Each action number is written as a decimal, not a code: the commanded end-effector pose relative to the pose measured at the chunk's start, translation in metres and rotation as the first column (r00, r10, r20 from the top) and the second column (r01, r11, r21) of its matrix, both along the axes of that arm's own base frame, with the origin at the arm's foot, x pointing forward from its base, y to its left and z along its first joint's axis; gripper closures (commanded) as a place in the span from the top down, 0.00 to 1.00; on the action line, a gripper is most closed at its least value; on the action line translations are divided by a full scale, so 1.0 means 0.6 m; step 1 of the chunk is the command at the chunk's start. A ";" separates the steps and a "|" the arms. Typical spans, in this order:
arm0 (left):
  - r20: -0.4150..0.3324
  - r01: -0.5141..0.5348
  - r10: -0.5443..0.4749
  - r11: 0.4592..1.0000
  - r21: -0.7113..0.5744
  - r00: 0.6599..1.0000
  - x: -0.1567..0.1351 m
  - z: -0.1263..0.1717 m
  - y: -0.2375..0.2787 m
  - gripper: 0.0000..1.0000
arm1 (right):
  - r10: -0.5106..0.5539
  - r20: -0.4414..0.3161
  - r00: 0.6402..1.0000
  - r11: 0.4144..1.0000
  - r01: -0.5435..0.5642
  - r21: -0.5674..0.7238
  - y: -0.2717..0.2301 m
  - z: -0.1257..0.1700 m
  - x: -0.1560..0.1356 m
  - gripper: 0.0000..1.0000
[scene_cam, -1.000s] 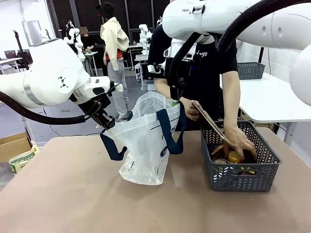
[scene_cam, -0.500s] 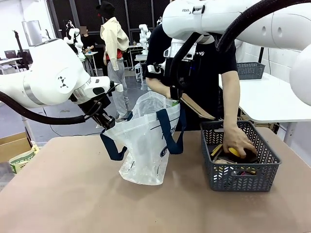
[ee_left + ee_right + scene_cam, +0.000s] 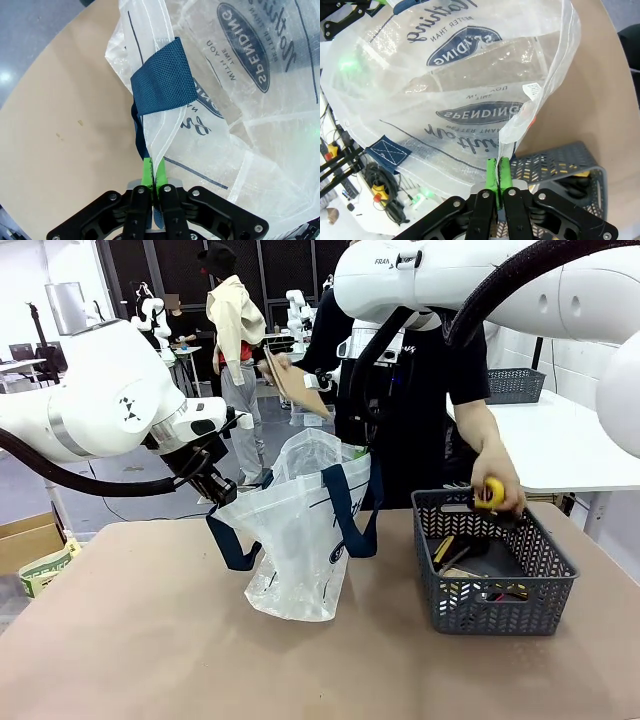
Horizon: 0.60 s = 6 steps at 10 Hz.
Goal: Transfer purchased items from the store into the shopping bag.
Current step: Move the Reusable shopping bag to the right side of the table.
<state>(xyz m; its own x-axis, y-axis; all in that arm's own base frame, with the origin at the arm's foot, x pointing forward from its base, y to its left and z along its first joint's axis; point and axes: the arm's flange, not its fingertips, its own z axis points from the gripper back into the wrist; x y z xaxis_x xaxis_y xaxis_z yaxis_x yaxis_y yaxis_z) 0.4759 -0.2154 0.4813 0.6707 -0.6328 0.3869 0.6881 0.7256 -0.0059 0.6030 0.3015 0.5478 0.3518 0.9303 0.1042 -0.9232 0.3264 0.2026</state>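
The shopping bag point(image 3: 300, 540) stands on the table, its mouth held open between my two grippers. My left gripper point(image 3: 220, 496) is shut on the bag's rim next to a navy strap point(image 3: 162, 80), pads pinched on the plastic point(image 3: 152, 170). My right gripper point(image 3: 358, 446) is shut on the opposite rim point(image 3: 497, 167). The store, a dark grey basket point(image 3: 520, 615), sits to the right of the bag with several purchased items point(image 3: 447, 548) inside. A person's hand holds a yellow item point(image 3: 493, 492) just above the basket. Their other hand holds a flat tan package point(image 3: 283, 377) high above the bag.
The person stands at the far side of the table, behind the bag and basket. A cardboard box point(image 3: 25, 540) sits off the table's left edge. A second grey basket point(image 3: 515, 385) rests on a white table at the back right. The basket's wall point(image 3: 555, 160) lies close beside my right gripper.
The person raised the tan package out of the basket and carried it left to above the bag. Their other hand lifted a yellow item out of the basket. Both grippers stayed still.
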 end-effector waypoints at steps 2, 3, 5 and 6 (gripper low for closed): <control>-0.002 -0.005 0.005 1.000 0.003 1.000 0.001 0.000 0.001 0.00 | -0.005 0.000 1.000 1.000 0.005 -0.001 -0.001 0.000 -0.001 0.00; -0.002 -0.005 0.005 1.000 0.003 1.000 0.001 0.000 0.001 0.00 | -0.005 0.000 1.000 1.000 0.005 -0.001 -0.001 0.000 -0.001 0.00; -0.002 -0.005 0.005 1.000 0.003 1.000 0.001 0.000 0.001 0.00 | -0.005 0.000 1.000 1.000 0.005 -0.001 -0.001 0.000 -0.001 0.00; -0.002 -0.005 0.005 1.000 0.003 1.000 0.001 0.000 0.001 0.00 | -0.005 0.000 1.000 1.000 0.005 -0.001 -0.001 0.000 -0.001 0.00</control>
<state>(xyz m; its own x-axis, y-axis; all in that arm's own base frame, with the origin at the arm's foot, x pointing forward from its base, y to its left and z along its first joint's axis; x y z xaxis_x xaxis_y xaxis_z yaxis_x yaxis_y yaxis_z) 0.4759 -0.2154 0.4813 0.6707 -0.6329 0.3868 0.6881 0.7256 -0.0059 0.6030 0.3015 0.5478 0.3518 0.9303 0.1042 -0.9232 0.3264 0.2027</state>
